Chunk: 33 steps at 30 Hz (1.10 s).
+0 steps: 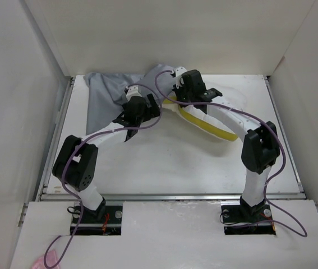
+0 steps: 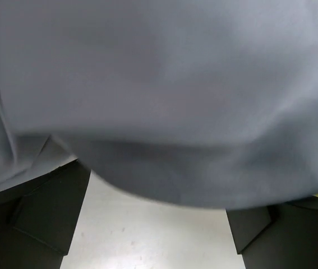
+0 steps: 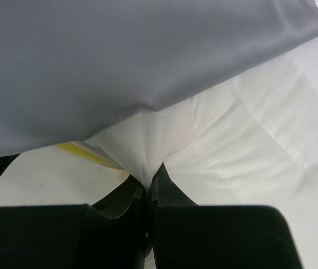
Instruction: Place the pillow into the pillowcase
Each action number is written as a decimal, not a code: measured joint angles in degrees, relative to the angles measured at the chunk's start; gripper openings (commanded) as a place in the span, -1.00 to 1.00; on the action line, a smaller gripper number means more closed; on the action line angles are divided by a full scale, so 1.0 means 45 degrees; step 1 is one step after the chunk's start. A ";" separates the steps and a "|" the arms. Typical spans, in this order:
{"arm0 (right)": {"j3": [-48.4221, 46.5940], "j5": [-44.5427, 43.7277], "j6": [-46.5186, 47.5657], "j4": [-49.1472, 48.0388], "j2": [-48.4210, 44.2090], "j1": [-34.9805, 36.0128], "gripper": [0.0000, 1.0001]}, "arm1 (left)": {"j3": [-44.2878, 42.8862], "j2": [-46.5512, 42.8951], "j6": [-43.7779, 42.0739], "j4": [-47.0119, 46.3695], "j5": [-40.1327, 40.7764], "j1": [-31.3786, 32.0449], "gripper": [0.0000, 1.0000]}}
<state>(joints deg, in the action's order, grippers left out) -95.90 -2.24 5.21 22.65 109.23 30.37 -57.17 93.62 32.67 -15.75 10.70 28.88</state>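
Note:
The grey pillowcase [image 1: 107,92] lies crumpled at the back left of the table. The white pillow [image 1: 206,126] with its yellow trim [image 1: 220,133] lies to its right, and its left end goes under the grey cloth. My right gripper [image 1: 176,96] is shut on a pinched fold of the pillow [image 3: 248,129], right below the pillowcase's edge [image 3: 119,67]; the fingertips [image 3: 147,180] meet on white fabric beside the yellow trim [image 3: 86,152]. My left gripper [image 1: 149,107] stands open [image 2: 153,235] just under the hanging pillowcase [image 2: 164,95], nothing between its fingers [image 2: 46,213].
White walls [image 1: 170,33] close in the table at the back and both sides. A metal rail [image 1: 170,196] runs along the near edge in front of the arm bases. Purple cables [image 1: 226,106] loop over both arms.

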 measured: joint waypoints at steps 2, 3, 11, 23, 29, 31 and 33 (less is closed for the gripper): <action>-0.0092 0.0126 -0.0204 0.0063 0.0000 0.0000 -1.00 | -0.0447 0.0321 0.0092 -0.0185 0.0296 0.0005 0.60; -0.0126 0.0180 -0.0291 0.0078 0.0000 0.0000 -1.00 | -0.0631 0.0481 0.0107 -0.0238 0.0389 0.0005 0.47; -0.0393 0.0359 -0.0869 0.0277 0.0000 -0.0005 -1.00 | -0.1297 0.1239 0.0175 -0.0107 0.0831 0.0223 -1.00; 0.0811 -0.0568 -0.3181 -0.1399 -0.0321 0.0554 -1.00 | -0.0729 0.0194 -0.1073 -0.0068 -0.0874 0.2152 -1.00; 0.2327 -0.1078 -0.4537 -0.2880 -0.1302 0.1171 -1.00 | 0.0699 -0.1331 -0.1744 -0.0253 -0.4235 0.3259 -1.00; 0.2963 -0.1103 -0.4881 -0.3249 -0.1700 0.1268 -1.00 | 0.0889 -0.1666 -0.1904 -0.0228 -0.4988 0.3526 -1.00; 0.3793 -0.1180 -0.5391 -0.3827 -0.2142 0.1360 -1.00 | 0.0903 -0.1778 -0.2011 -0.0170 -0.5367 0.3784 -1.00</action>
<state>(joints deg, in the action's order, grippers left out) -78.83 -7.55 -19.05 5.43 99.59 36.49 -53.10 85.62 23.62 -16.51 -13.45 45.91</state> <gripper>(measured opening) 0.055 0.014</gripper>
